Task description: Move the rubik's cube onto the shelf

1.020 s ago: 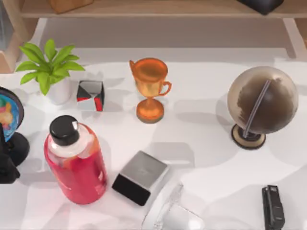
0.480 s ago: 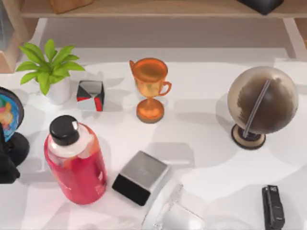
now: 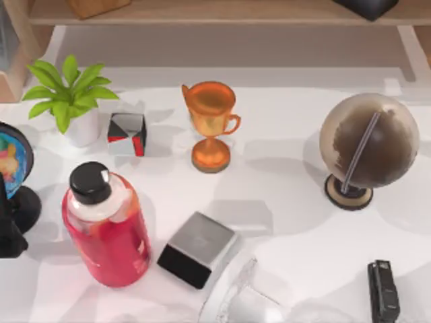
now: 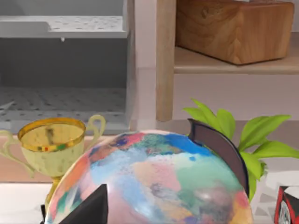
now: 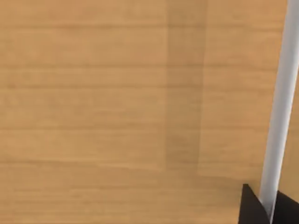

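Firstly, rubik's cube: you can tell its place from these views. It is the red-white-black cube (image 3: 126,133). That one stands on the counter (image 3: 283,195), just beside the potted plant (image 3: 67,94).

Shelf (image 3: 222,12): light tan board along the counter's far side. It carries a wooden block (image 3: 97,7) toward the left and a dark item (image 3: 367,7) toward the right. The bare stretch between them is likely your best landing place.

Right gripper (image 5: 256,207): its wrist view looks closely onto tan wood grain, so it is probably at the shelf. Whether it grips anything cannot be told.

Left arm (image 3: 9,232): parked at the counter's left edge by the colourful globe (image 4: 154,182); its grip likewise cannot be told.

Handling: keep any carry above the trophy (image 3: 211,124) and the brown globe (image 3: 367,145). Set the cube down flat, well inside the shelf's front edge.
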### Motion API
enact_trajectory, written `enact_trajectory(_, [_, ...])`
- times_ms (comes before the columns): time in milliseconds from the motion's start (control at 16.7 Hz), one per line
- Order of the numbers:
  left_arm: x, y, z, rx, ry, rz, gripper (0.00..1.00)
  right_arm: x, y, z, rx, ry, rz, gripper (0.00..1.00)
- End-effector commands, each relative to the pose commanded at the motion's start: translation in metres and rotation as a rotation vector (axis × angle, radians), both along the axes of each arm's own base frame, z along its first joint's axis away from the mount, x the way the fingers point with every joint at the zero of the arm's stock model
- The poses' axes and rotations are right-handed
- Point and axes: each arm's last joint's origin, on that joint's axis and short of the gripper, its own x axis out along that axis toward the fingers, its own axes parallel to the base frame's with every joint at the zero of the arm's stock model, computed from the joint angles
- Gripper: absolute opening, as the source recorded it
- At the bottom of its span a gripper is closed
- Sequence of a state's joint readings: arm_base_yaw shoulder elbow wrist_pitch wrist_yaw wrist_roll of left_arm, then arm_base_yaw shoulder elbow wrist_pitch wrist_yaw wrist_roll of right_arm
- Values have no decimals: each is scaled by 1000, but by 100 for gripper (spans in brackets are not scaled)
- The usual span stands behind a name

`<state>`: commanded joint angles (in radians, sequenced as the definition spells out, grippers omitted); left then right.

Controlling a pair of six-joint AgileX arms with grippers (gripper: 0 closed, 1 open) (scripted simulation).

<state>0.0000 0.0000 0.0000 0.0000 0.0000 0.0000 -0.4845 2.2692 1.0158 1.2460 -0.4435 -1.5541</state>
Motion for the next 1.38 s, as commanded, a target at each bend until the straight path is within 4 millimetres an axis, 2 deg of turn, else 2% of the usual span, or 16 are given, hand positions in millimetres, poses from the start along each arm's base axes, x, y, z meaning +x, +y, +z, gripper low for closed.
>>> enact_trajectory(180, [0, 0, 0, 0, 0, 0, 100, -18, 1, 1, -4, -6, 1, 0])
enact_trajectory(540, [0, 0, 0, 0, 0, 0, 100, -22, 0, 2, -6, -11, -1, 0])
enact_trajectory(840, [0, 0, 0, 0, 0, 0, 100, -68, 2, -1, 4, 3, 0, 0])
enact_trajectory(960, [0, 0, 0, 0, 0, 0, 100, -79, 2, 0, -2, -4, 1, 0])
enact_trajectory(1260, [0, 0, 0, 0, 0, 0, 100, -80, 2, 0, -3, -6, 2, 0])
enact_trajectory(1380, [0, 0, 0, 0, 0, 0, 100, -91, 0, 1, -7, -10, 0, 0])
